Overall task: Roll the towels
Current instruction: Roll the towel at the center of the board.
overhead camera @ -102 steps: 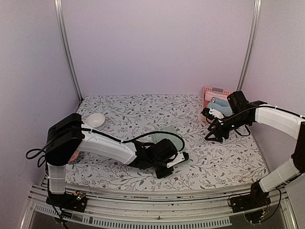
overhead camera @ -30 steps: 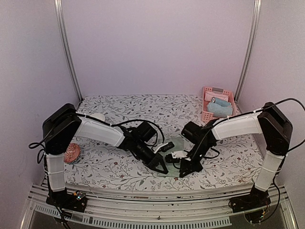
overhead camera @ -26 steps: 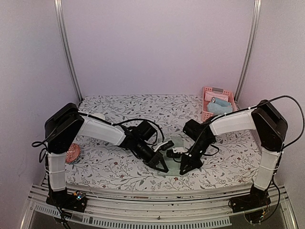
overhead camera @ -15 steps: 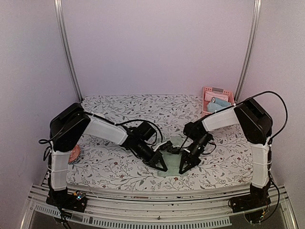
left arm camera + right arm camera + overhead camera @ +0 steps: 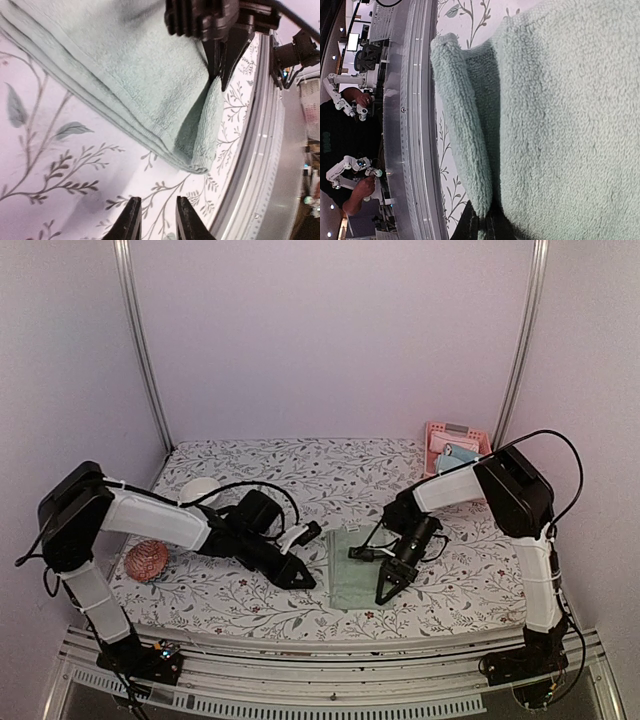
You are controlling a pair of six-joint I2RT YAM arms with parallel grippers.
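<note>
While the right gripper [image 5: 381, 595] stayed clamped on the near corner of the sage-green towel [image 5: 350, 570], the left gripper [image 5: 303, 582] had withdrawn leftward, slightly parted and empty.

White arm shells [image 5: 150, 518], black joints [image 5: 255, 512], black left end effector [image 5: 300, 578], black right end effector [image 5: 383, 590]

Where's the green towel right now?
In the top view, the green towel lies folded at front centre, right of the left gripper, its near corner pinched by the right gripper.
</note>
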